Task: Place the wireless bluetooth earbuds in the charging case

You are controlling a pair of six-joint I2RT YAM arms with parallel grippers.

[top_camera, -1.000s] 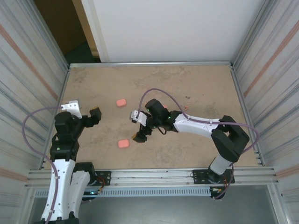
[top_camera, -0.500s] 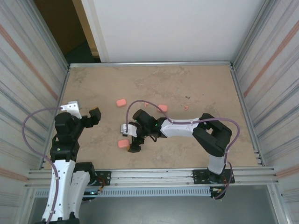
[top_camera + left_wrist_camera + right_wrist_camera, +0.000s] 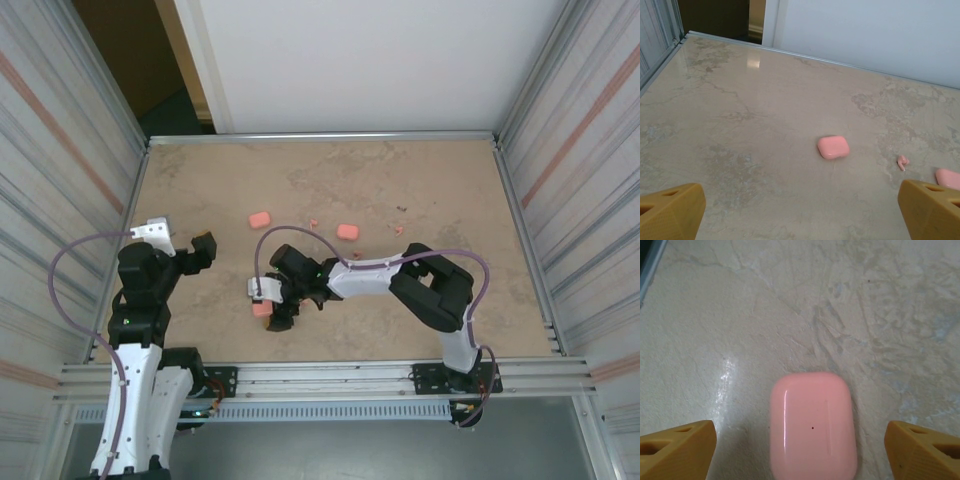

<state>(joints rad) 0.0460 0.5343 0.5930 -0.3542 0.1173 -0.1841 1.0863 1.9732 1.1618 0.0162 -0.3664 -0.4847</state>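
Observation:
A closed pink charging case (image 3: pixel 813 425) lies flat on the table between my right gripper's (image 3: pixel 800 452) two orange fingertips (image 3: pixel 677 450), with a gap on each side. In the top view this right gripper (image 3: pixel 268 308) is low over that case (image 3: pixel 260 311) near the front edge. My left gripper (image 3: pixel 200 250) hovers open and empty at the left, its fingertips (image 3: pixel 670 210) wide apart. Ahead of it lie a second pink case (image 3: pixel 833 147) and one tiny pink earbud (image 3: pixel 902 162). More earbuds (image 3: pixel 313 222) are specks at mid table.
A third pink case (image 3: pixel 347 231) sits at mid table, and the far-left one (image 3: pixel 259 219) is behind my right wrist. Metal rails (image 3: pixel 320 136) and corrugated walls bound the marble-patterned table. The right arm's elbow (image 3: pixel 440 285) and purple cable arch across the middle.
My right gripper has swung left and toward the front edge, from mid table to straddle the near pink case. The left arm has stayed put.

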